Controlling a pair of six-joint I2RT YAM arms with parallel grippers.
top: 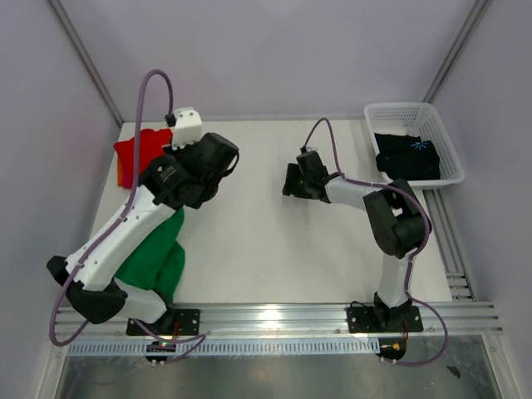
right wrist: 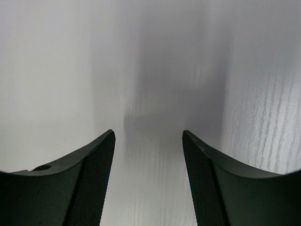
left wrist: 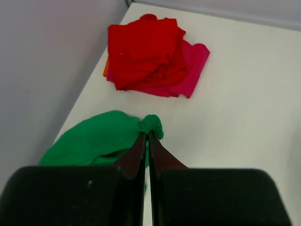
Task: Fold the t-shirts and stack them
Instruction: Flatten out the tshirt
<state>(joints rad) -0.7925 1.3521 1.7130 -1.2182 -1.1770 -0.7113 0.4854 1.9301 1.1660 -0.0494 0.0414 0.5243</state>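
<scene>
Left pincer (left wrist: 146, 137): jaws fully closed, a bunched corner of the green t-shirt (left wrist: 94, 139) pinched at the tips. Rest of that shirt lies crumpled on the bench (top: 266, 241) near the left edge, partly under the left arm.

Right pincer (right wrist: 148, 155): jaws wide apart, nothing between them, bare bench surface below; sits mid-bench.

Red t-shirt (left wrist: 141, 52): folded, rumpled, far-left corner, on top of the magenta t-shirt (left wrist: 194, 70), which shows along its right and near edges.

Black t-shirt (top: 407, 154): inside the white basket (top: 407, 108), far right corner; small blue print visible.
</scene>
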